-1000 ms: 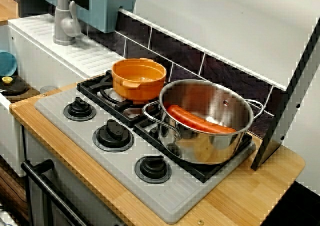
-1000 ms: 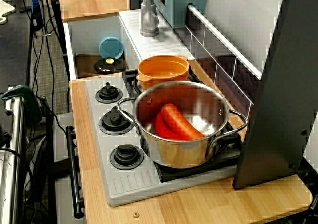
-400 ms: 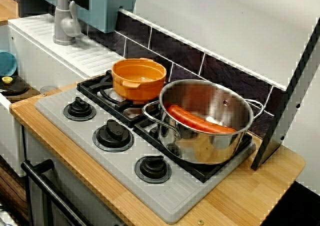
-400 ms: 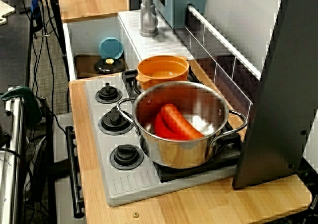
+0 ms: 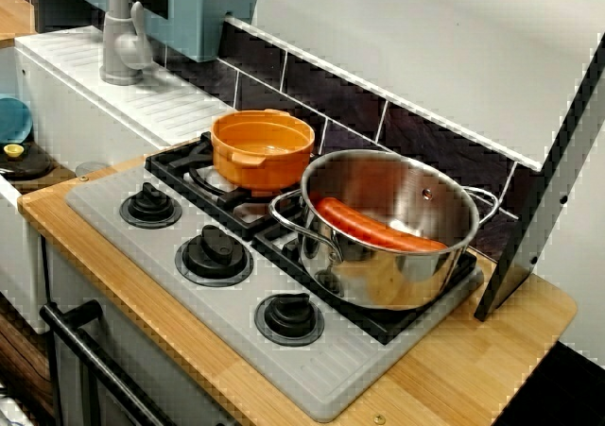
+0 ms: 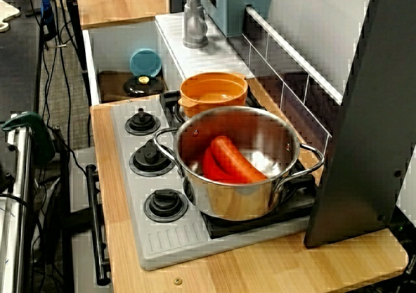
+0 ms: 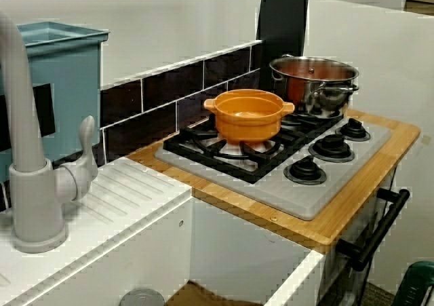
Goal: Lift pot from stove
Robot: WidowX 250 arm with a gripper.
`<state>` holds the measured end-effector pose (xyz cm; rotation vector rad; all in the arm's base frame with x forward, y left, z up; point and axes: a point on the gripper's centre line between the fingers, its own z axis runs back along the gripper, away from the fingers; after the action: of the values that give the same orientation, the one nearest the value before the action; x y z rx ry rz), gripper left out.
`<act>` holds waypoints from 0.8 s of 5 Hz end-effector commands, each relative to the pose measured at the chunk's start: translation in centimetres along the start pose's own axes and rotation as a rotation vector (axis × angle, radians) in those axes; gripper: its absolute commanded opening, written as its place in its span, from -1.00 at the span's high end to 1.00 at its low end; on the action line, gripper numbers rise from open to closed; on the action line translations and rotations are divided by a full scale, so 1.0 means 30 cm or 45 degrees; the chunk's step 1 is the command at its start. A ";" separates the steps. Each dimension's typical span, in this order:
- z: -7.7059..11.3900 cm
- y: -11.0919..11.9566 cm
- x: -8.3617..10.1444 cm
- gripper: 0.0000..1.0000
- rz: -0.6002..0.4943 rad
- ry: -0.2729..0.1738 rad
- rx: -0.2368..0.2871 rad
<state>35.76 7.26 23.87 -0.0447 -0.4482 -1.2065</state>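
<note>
Knobs: three black knobs [image 5: 214,253] sat in a row along the front of the grey ridged panel.
Stove: the stove [image 5: 312,374] lay on a wooden counter [image 5: 454,379], with black grates at the back.
Steel pot: a large steel pot [image 5: 388,230] stood on the right grate, with an orange-red sausage [image 5: 373,225] lying inside.
Pot: the orange pot [image 5: 262,148] rested upright on the rear left grate, just beside the steel pot, and looked empty.
Faucet: a grey faucet [image 5: 123,29] stood on the white ribbed drainboard beyond the stove.
Gripper: only its dark fingertips appeared, at the top edge of one view, and it was open.
</note>
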 end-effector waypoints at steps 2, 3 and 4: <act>0.000 -0.048 -0.083 -1.00 -0.268 -0.108 0.039; -0.027 -0.092 -0.111 -1.00 -0.459 -0.223 -0.073; -0.043 -0.091 -0.127 -1.00 -0.536 -0.317 -0.074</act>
<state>32.63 8.85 19.78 -0.1946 -0.6477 -1.6267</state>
